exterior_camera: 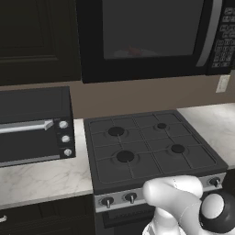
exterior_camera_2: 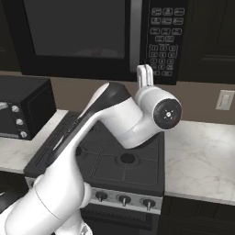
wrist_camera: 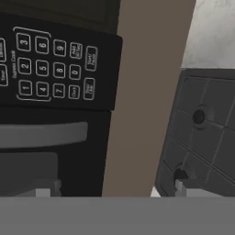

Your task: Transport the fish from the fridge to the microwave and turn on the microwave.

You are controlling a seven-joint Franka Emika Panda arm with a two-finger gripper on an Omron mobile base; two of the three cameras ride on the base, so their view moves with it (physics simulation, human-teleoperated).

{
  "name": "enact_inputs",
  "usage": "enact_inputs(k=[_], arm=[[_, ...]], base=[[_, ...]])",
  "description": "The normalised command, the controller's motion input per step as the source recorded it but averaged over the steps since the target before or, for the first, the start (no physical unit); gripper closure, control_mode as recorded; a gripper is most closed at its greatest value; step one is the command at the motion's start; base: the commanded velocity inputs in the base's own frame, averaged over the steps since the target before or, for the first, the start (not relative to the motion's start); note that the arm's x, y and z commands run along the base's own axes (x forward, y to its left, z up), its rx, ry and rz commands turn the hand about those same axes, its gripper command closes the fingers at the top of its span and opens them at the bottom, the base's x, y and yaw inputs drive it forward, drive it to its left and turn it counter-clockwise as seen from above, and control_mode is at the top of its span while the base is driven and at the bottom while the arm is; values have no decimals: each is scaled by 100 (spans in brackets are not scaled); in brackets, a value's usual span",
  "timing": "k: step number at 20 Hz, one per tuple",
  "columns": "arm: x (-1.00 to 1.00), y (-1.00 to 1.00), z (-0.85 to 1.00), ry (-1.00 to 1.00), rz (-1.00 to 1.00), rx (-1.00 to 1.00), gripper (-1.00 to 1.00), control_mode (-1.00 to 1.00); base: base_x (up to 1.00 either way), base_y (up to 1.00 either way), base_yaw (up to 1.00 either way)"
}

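Claw (exterior_camera_2: 145,75) jaws wide apart, nothing between them. In the hand view the two light grey fingertips (wrist_camera: 43,191) sit far out toward either side. Claw points forward, close in front of the keypad (exterior_camera_2: 165,36) at the lower right corner of the microwave (exterior_camera_2: 78,41); cannot tell whether it touches.

Fish (exterior_camera: 133,49): small red-orange shape behind the dark glass window, inside the microwave, on a pale plate (exterior_camera: 120,53). It lies to the left of the claw and about level with it. Microwave door shut. The curved grey handle (exterior_camera_2: 134,32) runs vertically just left of the claw, between window and keypad.

Below the claw: black gas stove (exterior_camera: 147,142) with four burners and a row of knobs (exterior_camera_2: 124,199) along its front edge. A marble table (exterior_camera_2: 202,156) flanks the stove on both sides. Far left of the claw, on the table: black toaster oven (exterior_camera: 34,126) with three round knobs. Right of the claw, on the brown wall: white outlet (exterior_camera_2: 225,99).
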Motion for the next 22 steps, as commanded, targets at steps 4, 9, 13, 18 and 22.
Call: enact_inputs(k=[4, 9, 13, 18, 22], arm=[[24, -1, -12, 0, 0, 0, -100, -100], [30, 3, -13, 0, 0, 0, -100, -100], [25, 0, -5, 0, 0, 0, -100, -100], [12, -16, -1, 0, 0, 1, -100, -100], [6, -26, 0, -1, 0, 1, -100, -100]], base=[[0, 0, 0], [0, 0, 0], [0, 0, 0], [0, 0, 0], [0, 0, 0]])
